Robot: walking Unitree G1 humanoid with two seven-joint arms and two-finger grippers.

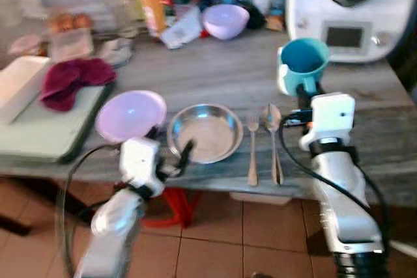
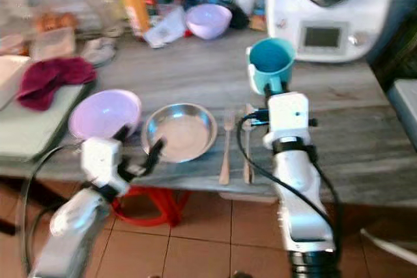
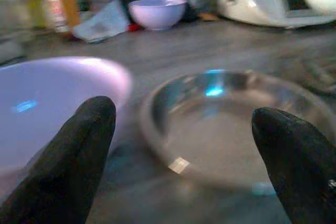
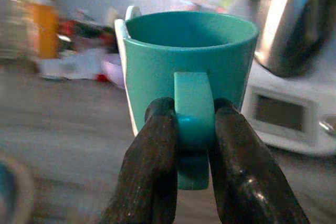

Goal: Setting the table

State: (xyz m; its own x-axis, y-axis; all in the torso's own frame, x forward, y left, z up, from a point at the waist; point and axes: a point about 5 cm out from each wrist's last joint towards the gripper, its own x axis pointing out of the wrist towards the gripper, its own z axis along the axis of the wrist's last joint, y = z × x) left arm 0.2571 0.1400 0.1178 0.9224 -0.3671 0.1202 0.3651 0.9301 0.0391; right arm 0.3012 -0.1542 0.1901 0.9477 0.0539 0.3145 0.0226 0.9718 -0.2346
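Over grey table, right tool pinches teal mug handle.

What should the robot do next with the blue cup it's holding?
Probably lower the teal cup to the table, just past the spoon. The right hand is shut on its handle, and the metal plate, fork and spoon already lie in place, so the cup seems the missing piece.
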